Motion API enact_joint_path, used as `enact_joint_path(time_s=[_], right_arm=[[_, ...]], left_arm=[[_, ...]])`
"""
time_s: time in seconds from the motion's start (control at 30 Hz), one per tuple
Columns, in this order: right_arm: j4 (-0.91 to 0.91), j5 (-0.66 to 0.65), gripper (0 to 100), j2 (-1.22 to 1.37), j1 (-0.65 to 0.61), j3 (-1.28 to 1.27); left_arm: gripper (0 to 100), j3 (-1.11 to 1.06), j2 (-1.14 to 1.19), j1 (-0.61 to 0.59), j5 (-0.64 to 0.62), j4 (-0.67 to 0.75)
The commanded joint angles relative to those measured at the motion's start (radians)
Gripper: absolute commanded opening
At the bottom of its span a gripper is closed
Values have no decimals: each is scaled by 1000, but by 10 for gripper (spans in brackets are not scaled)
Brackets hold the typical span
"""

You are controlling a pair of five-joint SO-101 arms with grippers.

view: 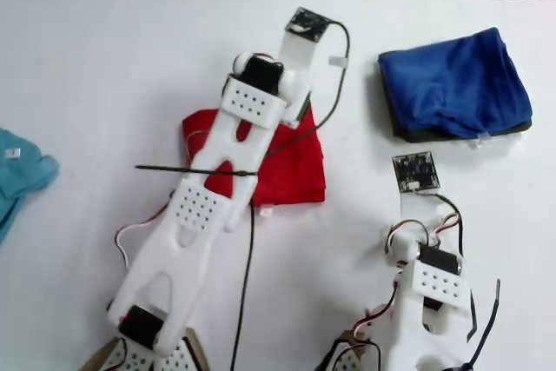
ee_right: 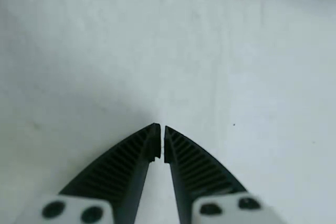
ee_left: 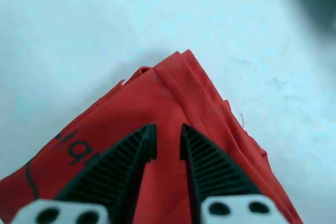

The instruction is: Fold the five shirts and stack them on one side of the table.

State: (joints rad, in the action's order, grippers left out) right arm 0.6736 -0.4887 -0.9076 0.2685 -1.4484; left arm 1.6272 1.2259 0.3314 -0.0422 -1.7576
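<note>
A folded red shirt (view: 291, 167) lies at the middle of the white table (view: 104, 67). My left arm (view: 208, 197) stretches over it from the near edge. In the left wrist view my left gripper (ee_left: 168, 141) hovers just above the red shirt (ee_left: 173, 98) near one folded corner, its fingers slightly open with flat cloth showing between them. At the far right a folded blue shirt (view: 456, 80) rests on a dark folded one (view: 408, 135). My right arm (view: 430, 280) sits drawn back at the near right, and my right gripper (ee_right: 161, 142) is shut over bare table.
An unfolded teal shirt (view: 19, 175) lies at the table's left edge, partly out of frame. Cables (view: 246, 284) trail from the arms near the front edge. Bare table spreads across the far left and between the red shirt and the blue stack.
</note>
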Motion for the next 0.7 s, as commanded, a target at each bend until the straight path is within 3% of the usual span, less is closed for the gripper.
enact_joint_path(time_s=[0.0,0.23,0.33,0.47,0.67], right_arm=[[-15,9,19,-25,10,3],[-15,9,19,-25,10,3],[-15,9,19,-25,10,3],[-15,9,19,-25,10,3],[-12,9,19,-25,10,5]], left_arm=[[105,41,-129,-46,2,-34],[105,16,-413,-173,2,-37],[105,-102,-589,-239,2,-37],[105,-479,-884,-330,2,-35],[105,-1213,-1353,-488,121,17]])
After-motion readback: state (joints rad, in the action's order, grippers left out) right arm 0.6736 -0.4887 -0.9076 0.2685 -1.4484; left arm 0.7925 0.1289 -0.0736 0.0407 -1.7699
